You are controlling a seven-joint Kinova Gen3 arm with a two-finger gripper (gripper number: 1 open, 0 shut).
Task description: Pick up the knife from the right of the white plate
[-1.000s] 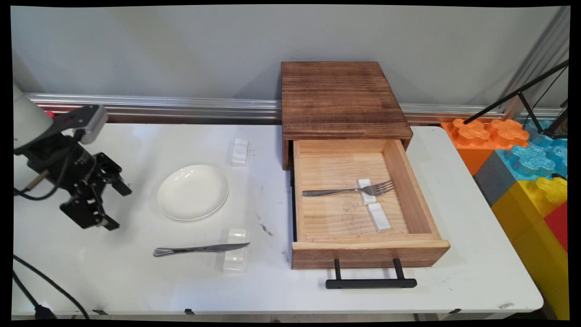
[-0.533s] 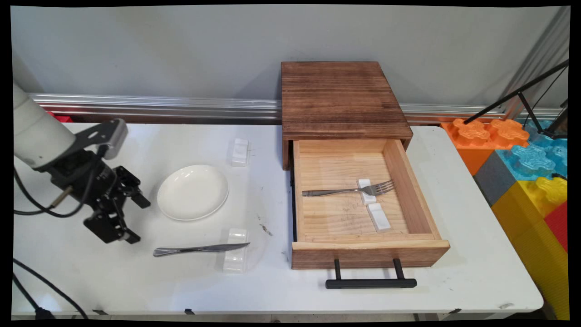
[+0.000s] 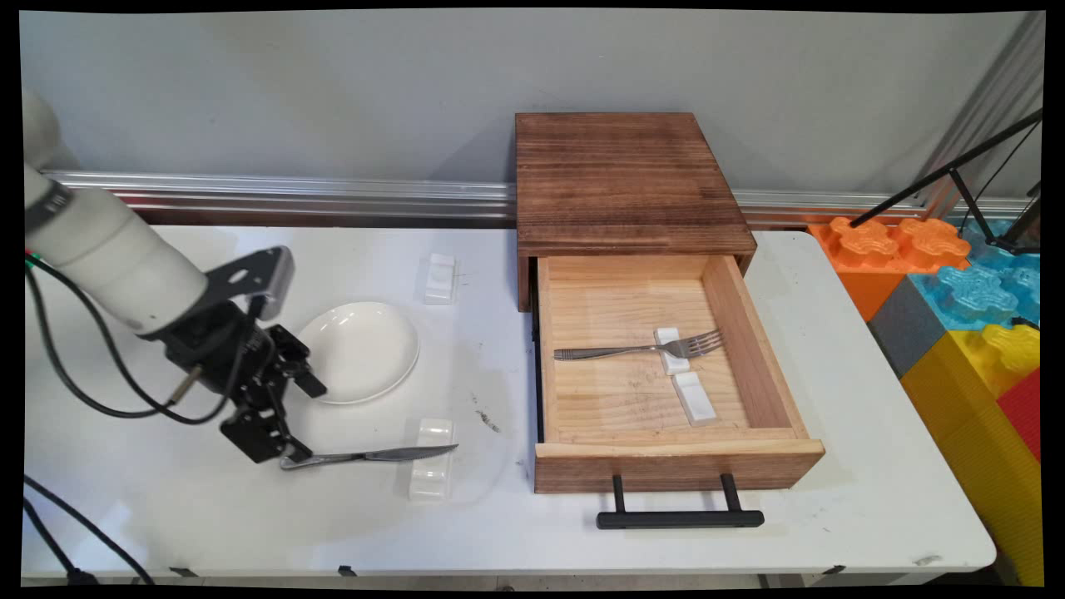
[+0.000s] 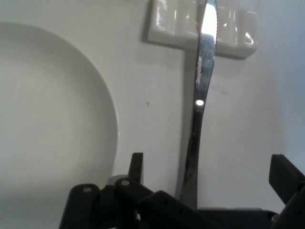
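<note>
While my pincer (image 3: 287, 420) hangs low over the tabletop's (image 3: 208, 516) left half, its two fingers (image 4: 137, 168) stand spread wide, holding nothing, with the butt of the knife's (image 3: 366, 456) handle lying between them. Nearest the front edge, a bare strip of tabletop runs the full width, broken only by black cables at the left corner and the black bar handle (image 3: 680, 519) of the drawer (image 3: 678, 466), which reaches toward that edge. The knife lies flat, handle to the left and blade to the right, its blade resting across a white cutlery rest (image 3: 432, 458). In the hand view the knife (image 4: 200, 95) runs straight away from me to that rest (image 4: 205, 28), with bare surface to its right. Just beyond the knife sits a shallow white plate (image 3: 358, 349), apart from it; my pincer's far finger stands at the plate's left rim. Open tabletop separates plate and rest from the drawer's left wall. Farther back, a second white rest (image 3: 440, 278) lies alone near the wooden box (image 3: 624, 179). The drawer stands pulled fully out of that box; inside it a fork (image 3: 641, 349) lies with its neck on a small white rest (image 3: 670, 349), and another white rest (image 3: 695, 397) lies beside it. Right of the drawer, the tabletop is bare up to its rounded edge, beyond which coloured foam blocks (image 3: 957, 299) stand.
</note>
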